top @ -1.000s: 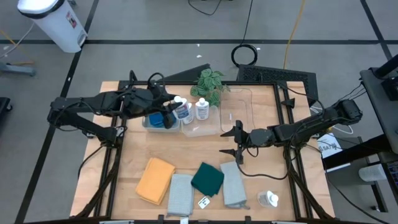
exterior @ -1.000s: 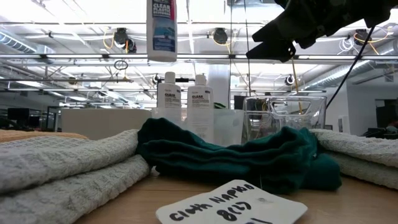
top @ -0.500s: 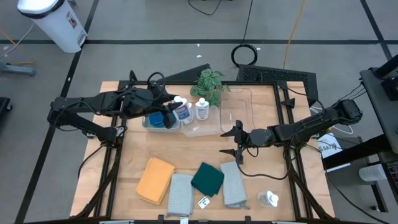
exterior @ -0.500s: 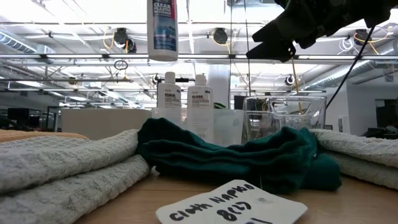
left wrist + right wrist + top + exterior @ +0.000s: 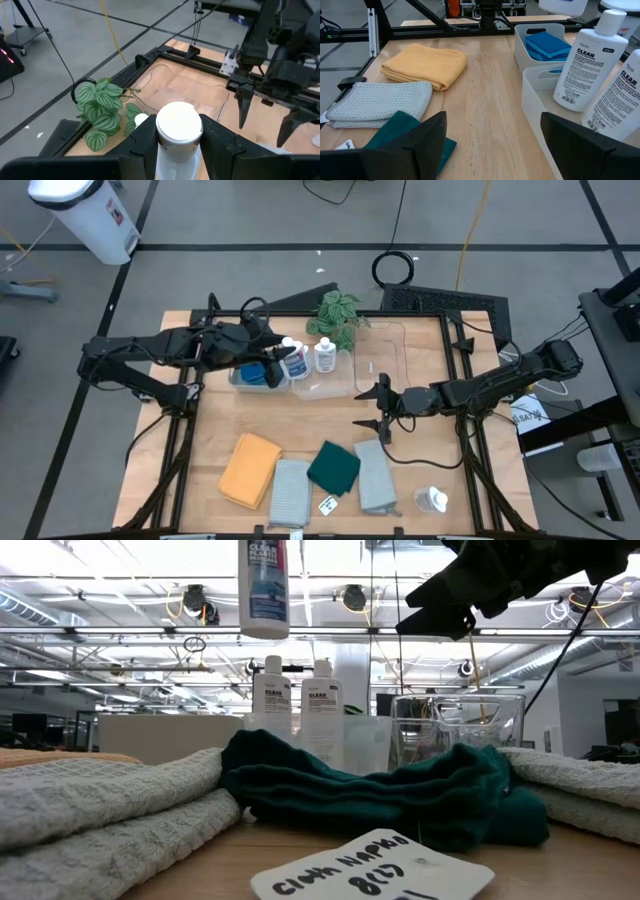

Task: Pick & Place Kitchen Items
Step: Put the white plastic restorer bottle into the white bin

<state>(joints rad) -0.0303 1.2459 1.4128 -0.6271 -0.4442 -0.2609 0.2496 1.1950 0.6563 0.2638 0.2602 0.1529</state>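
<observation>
My left gripper (image 5: 179,145) is shut on a white squeeze bottle (image 5: 263,585), held high above the bins. It also shows in the high view (image 5: 285,347). Two more bottles (image 5: 270,695) (image 5: 322,700) stand upright on their bases in a small bin (image 5: 540,95). Blue sponges (image 5: 547,45) lie in the bin beside it (image 5: 245,376). A fourth bottle (image 5: 432,500) lies on the table at the near right. Folded cloths lie along the near edge: orange (image 5: 250,470), grey (image 5: 290,492), dark green (image 5: 333,467) and grey (image 5: 375,477). My right gripper (image 5: 383,408) is open and empty above the table's middle. My left gripper pinches the bottle just below its white cap (image 5: 179,122), one finger (image 5: 145,142) on each side. The bottle hangs upright, lifted well clear of the bins and the table (image 5: 263,620).
A large clear bin (image 5: 385,355) stands at the far middle, beside a green leafy plant (image 5: 335,315). A paper label (image 5: 375,870) lies in front of the green cloth. Bare wood lies between the bins and the cloths (image 5: 300,420).
My left gripper has stayed almost still with the bottle, which stays upright.
</observation>
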